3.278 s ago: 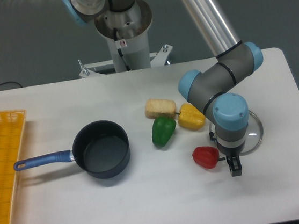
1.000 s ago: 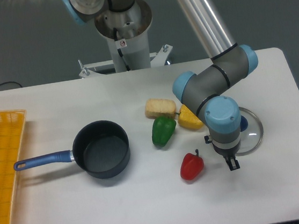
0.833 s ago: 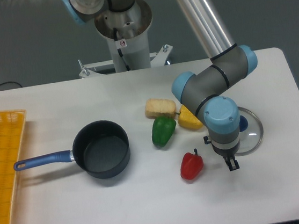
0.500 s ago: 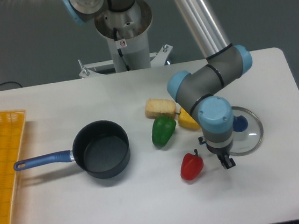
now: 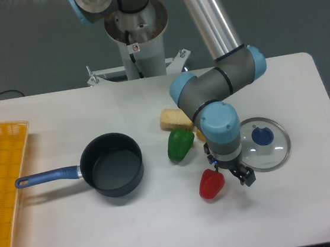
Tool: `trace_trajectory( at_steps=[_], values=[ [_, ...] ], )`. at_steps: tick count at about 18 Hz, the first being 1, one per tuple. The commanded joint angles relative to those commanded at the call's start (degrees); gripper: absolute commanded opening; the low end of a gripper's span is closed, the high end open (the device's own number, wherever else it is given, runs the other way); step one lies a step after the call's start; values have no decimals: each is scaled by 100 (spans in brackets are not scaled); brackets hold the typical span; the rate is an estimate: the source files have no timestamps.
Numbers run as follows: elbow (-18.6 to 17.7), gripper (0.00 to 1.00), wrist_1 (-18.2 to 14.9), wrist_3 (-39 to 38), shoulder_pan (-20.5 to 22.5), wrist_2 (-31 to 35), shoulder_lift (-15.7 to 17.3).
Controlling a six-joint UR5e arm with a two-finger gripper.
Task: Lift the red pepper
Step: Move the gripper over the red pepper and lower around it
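The red pepper (image 5: 211, 184) sits on the white desk (image 5: 165, 231), just below and to the left of the jaws (image 5: 233, 174), which hang over its upper right shoulder. Whether anything touches the pepper cannot be told from this view. One dark finger (image 5: 246, 177) shows to the right of the pepper, apart from it; the jaws are spread wide.

Up and to the left of the jaws lies the green pepper (image 5: 180, 144), close to the red one but not touching it. Beyond it, further up, rests a pale yellow block (image 5: 175, 119), like a sponge or bread piece, partly covered by the arm's grey and blue wrist (image 5: 220, 126). A sliver of a yellow object (image 5: 199, 134) shows between the green pepper and the wrist.

To the right of the jaws, just beside them, lies a glass lid (image 5: 265, 142) with a blue knob, flat on the desk.

Well to the left of the jaws stands a dark saucepan (image 5: 111, 165) with a blue handle pointing left, and at the far left edge of the desk lies an orange basket (image 5: 2, 184).
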Motion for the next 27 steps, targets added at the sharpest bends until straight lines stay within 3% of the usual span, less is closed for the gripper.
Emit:
trace_trajectory(
  at_steps=[5,11,22,27],
  values=[
    [123,100,18,-1021,-210,-132,-184],
    [193,100,26,-1127,-343,-123,-325],
    [193,100,26,-1180,-343,-123,-264],
    [193,100,26,-2329,-325,-132,-141]
  ],
)
